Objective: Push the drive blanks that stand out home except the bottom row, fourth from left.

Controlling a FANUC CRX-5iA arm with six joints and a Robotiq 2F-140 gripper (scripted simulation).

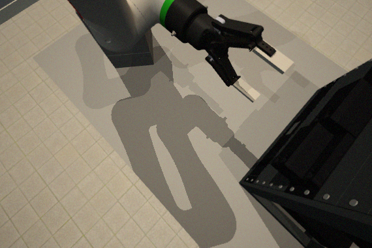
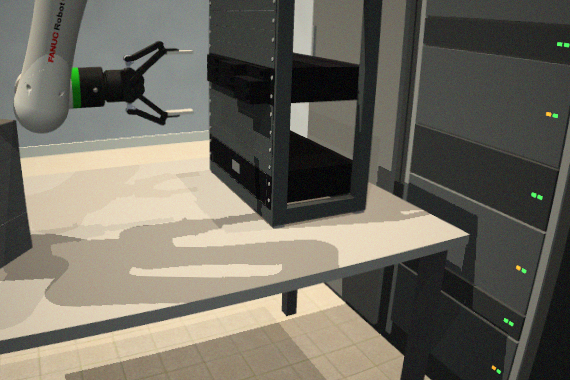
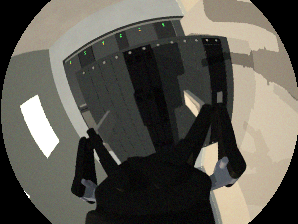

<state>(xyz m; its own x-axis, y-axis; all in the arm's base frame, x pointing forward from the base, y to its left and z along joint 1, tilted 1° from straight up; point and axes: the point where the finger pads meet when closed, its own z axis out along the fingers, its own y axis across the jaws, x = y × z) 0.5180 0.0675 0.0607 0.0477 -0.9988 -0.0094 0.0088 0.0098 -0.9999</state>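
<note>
Here, upright rack (image 2: 280, 102), front facing the hand (image 2: 179, 81), hand open wide, empty, apart.

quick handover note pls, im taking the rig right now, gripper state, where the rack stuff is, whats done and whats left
Gripper: wide open, holding nothing, fingers pointing at the rack's front, apart from it.
Rack: upright on the table, untouched by the arm.
Storage chassis: upper black unit in the rack. Its front looks uneven, some blanks standing out; which ones cannot be told from these views.
Done: no push visible yet.
Left: push three blanks home, skip bottom row fourth from left, keep the rack still, end holding nothing.
</note>
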